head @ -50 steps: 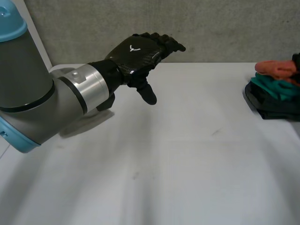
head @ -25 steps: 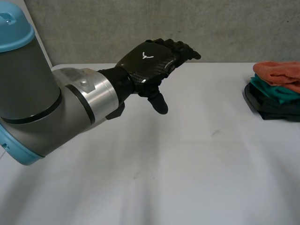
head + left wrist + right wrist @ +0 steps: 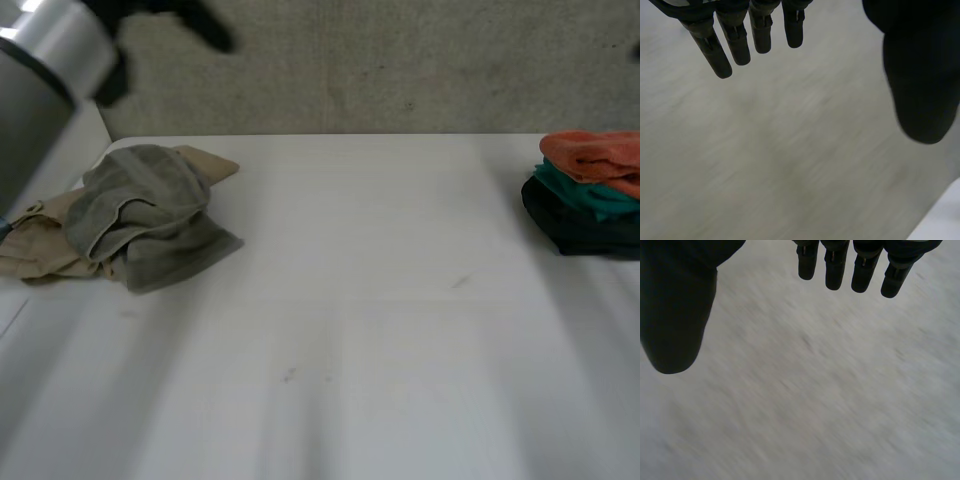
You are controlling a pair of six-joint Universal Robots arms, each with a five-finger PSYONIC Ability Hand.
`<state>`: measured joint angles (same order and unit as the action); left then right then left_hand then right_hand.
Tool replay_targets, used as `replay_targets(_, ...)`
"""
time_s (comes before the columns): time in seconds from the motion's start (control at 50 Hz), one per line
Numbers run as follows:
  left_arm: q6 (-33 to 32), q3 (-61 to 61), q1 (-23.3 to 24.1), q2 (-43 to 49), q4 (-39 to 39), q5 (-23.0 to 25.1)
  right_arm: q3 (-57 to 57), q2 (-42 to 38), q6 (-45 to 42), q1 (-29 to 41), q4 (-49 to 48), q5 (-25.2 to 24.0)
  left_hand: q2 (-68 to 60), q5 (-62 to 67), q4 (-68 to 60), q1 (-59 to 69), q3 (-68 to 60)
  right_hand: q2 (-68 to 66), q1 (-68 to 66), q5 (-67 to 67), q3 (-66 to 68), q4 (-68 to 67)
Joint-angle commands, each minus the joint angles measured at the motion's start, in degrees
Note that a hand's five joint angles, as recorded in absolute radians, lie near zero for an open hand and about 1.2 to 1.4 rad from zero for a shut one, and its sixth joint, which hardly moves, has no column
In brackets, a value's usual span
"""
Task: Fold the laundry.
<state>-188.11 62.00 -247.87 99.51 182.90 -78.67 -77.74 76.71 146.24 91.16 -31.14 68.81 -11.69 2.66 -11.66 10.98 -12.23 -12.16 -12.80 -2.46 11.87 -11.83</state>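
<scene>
The grey-green cloth (image 3: 150, 215) sits crumpled at the left of the frame, heaped on a beige cloth (image 3: 35, 250) that spreads out beneath it toward the bench's left edge; both lie on the bench (image 3: 380, 330), untouched by either hand; your left hand (image 3: 922, 75) is released, fingers straight and thumb apart, holding nothing; your right hand (image 3: 677, 305) is likewise relaxed and empty, with only blurred grey surface beyond each palm.

Your main risk is a double pick: the two cloths overlap, so a deep grab into the heap would likely lift both and tangle the fold; take the grey-green one by its upper folds. The second risk is the edge: the beige cloth looks close to it, so a pull toward the left of the frame could drag it off; draw toward the centre instead. Your left arm (image 3: 45, 70) hangs over the upper left corner, high above the bench; a low sweep there could shove the cloths.

At the right of the frame the folded stack (image 3: 590, 190), orange over teal over dark, stands well apart; keep spreading away from it. Between heap and stack the bench is bare and broad, your best room for laying flat; the wall (image 3: 400, 70) closes off the back.
</scene>
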Motion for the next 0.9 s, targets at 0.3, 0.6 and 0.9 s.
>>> replay_targets(0.3, -27.2, -3.9, -23.3, 39.2, 5.5, 13.6, -23.0, -4.4, -8.9, 11.1, 10.7, -2.4, -0.7, -0.3, -0.7, 1.4, -0.2, 2.2, 2.8, 2.5, -1.9, 1.8)
replay_targets(0.6, -22.7, -6.2, -18.4, 35.7, 11.1, 8.3, -26.1, -4.7, -9.0, 10.8, 10.1, -2.7, -68.3, 67.3, -68.3, 69.0, -67.8, 2.2, 2.8, 2.5, -1.9, 1.8)
replay_targets(0.9, 7.0, 8.8, -1.7, 6.6, 14.2, 2.4, -24.7, -2.1, -7.7, 10.8, 10.4, 3.8, -68.3, 67.3, -68.3, 69.0, -67.8, 2.2, 2.8, 2.5, -1.9, 1.8)
